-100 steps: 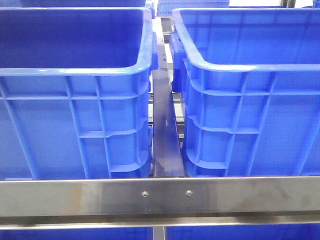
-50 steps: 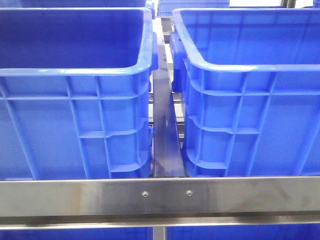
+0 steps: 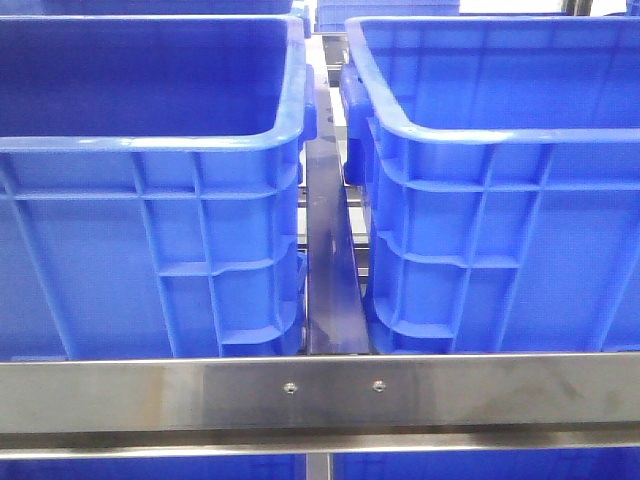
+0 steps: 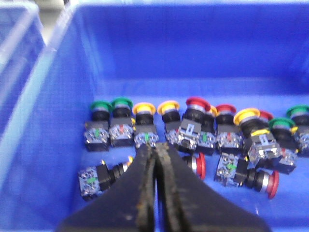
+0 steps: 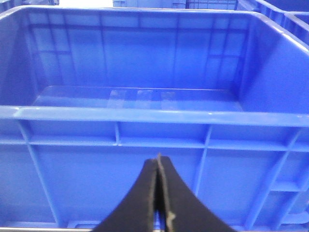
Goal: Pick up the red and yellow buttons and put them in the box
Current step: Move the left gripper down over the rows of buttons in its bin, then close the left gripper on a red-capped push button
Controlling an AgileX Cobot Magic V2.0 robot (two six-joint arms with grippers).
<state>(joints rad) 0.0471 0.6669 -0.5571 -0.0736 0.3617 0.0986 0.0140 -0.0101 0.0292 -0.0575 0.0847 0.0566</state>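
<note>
Both black grippers closed and empty, one above the buttons, one facing a crate wall.

The left gripper (image 4: 155,150) hangs inside a large blue ribbed plastic crate (image 4: 58,125), fingers pressed together on nothing, its tips over a row of small mushroom-cap push buttons: several yellow-capped and several red-capped buttons (image 4: 197,102) stand among a few green ones, slightly blurred. The right gripper (image 5: 158,162), likewise pinched shut and empty, points at the outer wall of the second blue crate (image 5: 145,116). The front view shows neither arm.
</note>
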